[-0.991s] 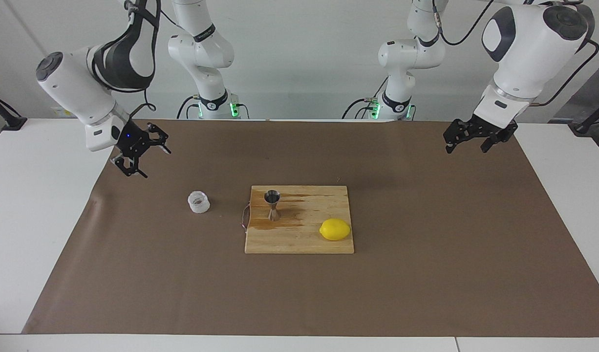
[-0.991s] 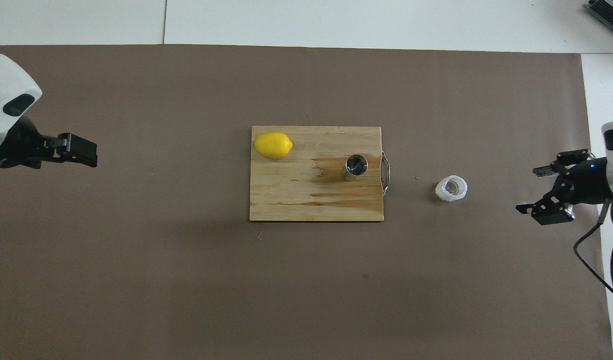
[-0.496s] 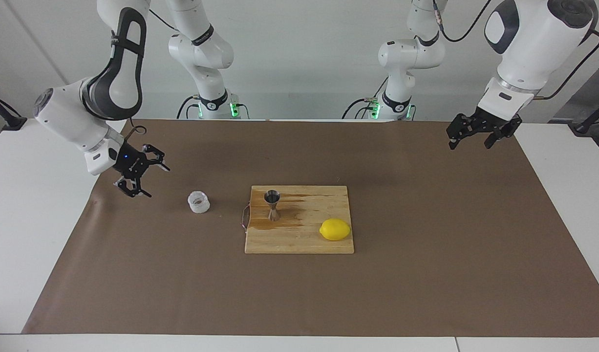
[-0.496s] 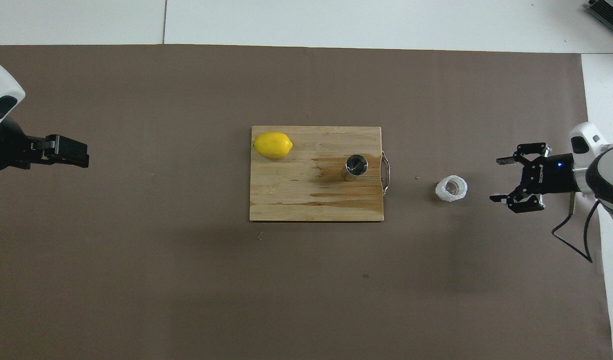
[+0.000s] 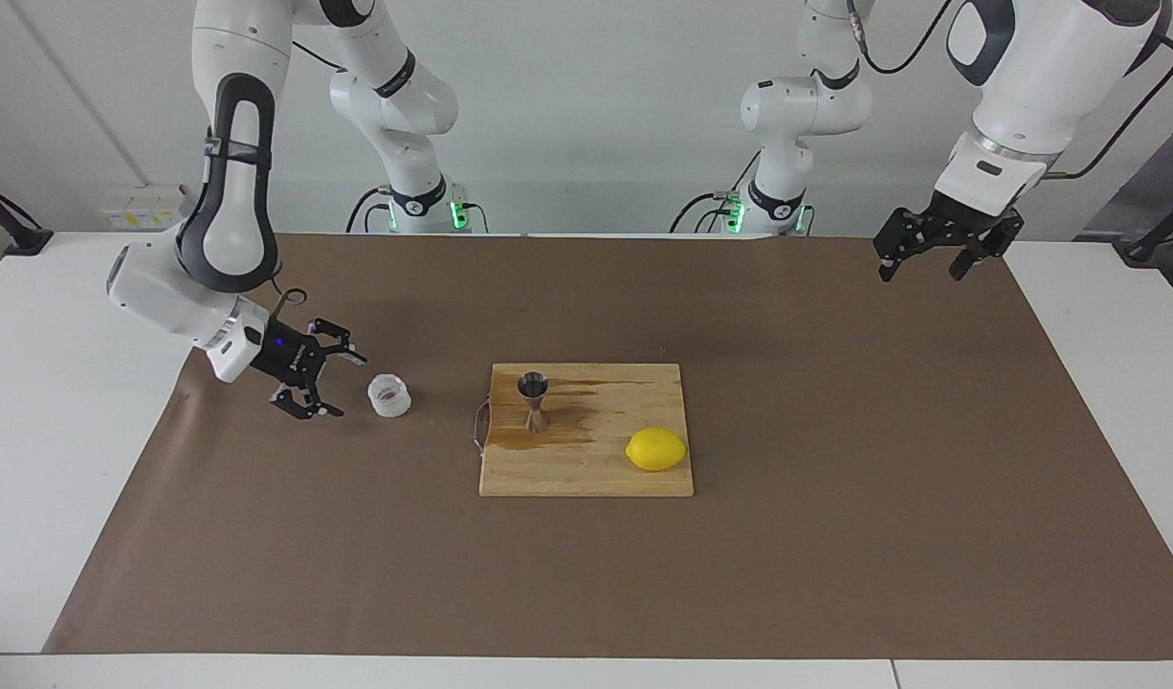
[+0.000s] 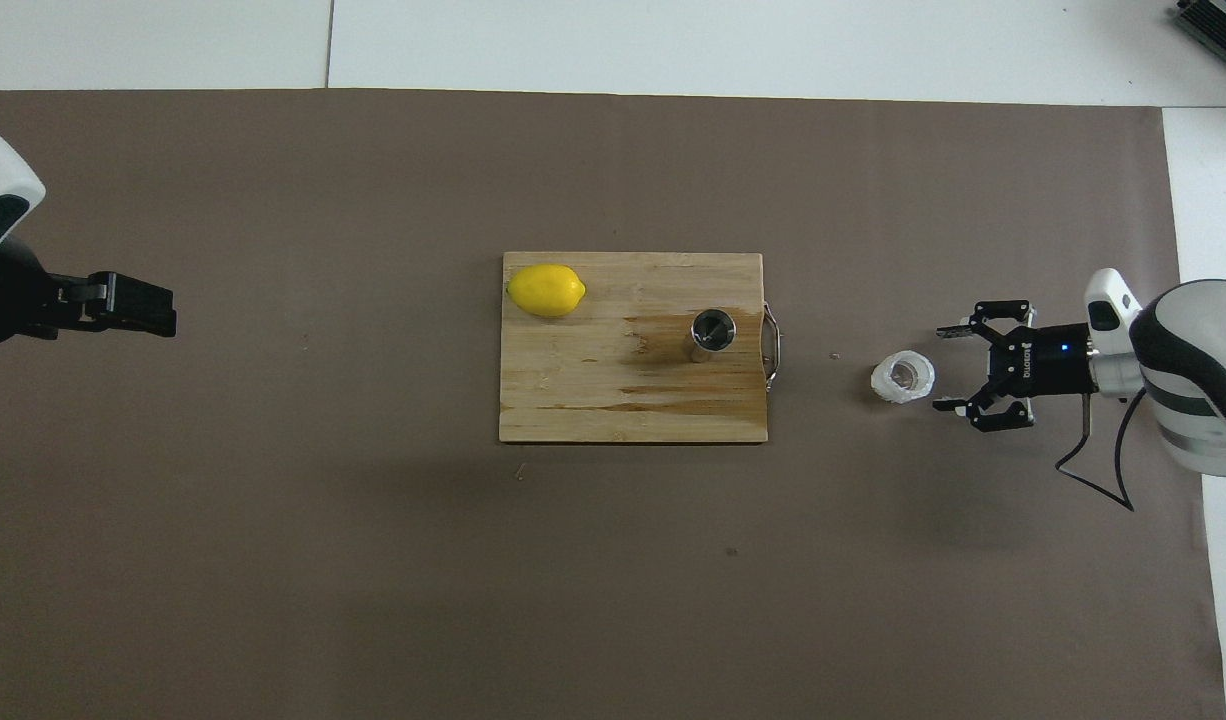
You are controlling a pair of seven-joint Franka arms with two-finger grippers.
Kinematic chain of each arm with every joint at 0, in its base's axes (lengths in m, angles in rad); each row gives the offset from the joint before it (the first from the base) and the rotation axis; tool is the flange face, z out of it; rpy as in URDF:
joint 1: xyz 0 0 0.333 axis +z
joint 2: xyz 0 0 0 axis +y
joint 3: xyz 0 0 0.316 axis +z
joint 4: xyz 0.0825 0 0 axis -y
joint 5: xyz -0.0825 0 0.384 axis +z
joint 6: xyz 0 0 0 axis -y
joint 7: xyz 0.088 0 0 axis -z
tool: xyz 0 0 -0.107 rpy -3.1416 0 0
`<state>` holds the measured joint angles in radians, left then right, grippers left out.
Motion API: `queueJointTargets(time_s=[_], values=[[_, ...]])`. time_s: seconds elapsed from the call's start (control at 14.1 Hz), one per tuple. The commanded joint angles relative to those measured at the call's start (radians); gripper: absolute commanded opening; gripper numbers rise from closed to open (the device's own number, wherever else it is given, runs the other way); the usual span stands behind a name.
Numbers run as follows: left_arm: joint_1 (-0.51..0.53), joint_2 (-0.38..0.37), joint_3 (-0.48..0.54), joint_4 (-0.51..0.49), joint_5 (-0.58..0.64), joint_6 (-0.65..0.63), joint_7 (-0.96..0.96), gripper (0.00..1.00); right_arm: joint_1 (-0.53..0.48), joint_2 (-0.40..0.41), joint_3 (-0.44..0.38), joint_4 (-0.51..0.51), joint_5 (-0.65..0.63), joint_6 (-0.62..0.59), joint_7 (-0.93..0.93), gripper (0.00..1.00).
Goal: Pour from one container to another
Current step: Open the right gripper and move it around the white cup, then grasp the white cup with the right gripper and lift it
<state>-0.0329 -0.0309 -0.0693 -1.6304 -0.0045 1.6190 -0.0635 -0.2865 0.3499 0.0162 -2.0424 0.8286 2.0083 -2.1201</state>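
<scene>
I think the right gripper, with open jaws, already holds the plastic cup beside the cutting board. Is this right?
Not quite. The facing view shows the right gripper with open jaws, but it does not hold the plastic cup: it is just short of it, apart. The cup stands beside the cutting board.

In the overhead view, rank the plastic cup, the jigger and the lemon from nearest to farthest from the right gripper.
From the right gripper, low beside the cup:
1. Plastic cup, on the paper just ahead of its open jaws.
2. Jigger, on the cutting board's end toward the right arm.
3. Lemon, at the board's corner toward the left arm.
</scene>
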Motion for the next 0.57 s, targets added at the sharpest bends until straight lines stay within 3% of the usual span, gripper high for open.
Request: queueJointTargets(time_s=[0.0, 0.14, 0.5], values=[[0.005, -0.027, 0.003, -0.028, 0.009, -0.004, 0.002, 1.0, -0.016, 0.017, 0.011, 0.011, 0.032, -0.022, -0.05, 1.0], [0.005, -0.026, 0.003, -0.028, 0.009, -0.004, 0.001, 1.0, -0.008, 0.044, 0.016, 0.007, 0.108, -0.043, -0.125, 1.0], [0.005, -0.026, 0.003, -0.028, 0.009, -0.004, 0.001, 1.0, 0.009, 0.043, 0.021, -0.004, 0.119, -0.054, -0.145, 1.0]])
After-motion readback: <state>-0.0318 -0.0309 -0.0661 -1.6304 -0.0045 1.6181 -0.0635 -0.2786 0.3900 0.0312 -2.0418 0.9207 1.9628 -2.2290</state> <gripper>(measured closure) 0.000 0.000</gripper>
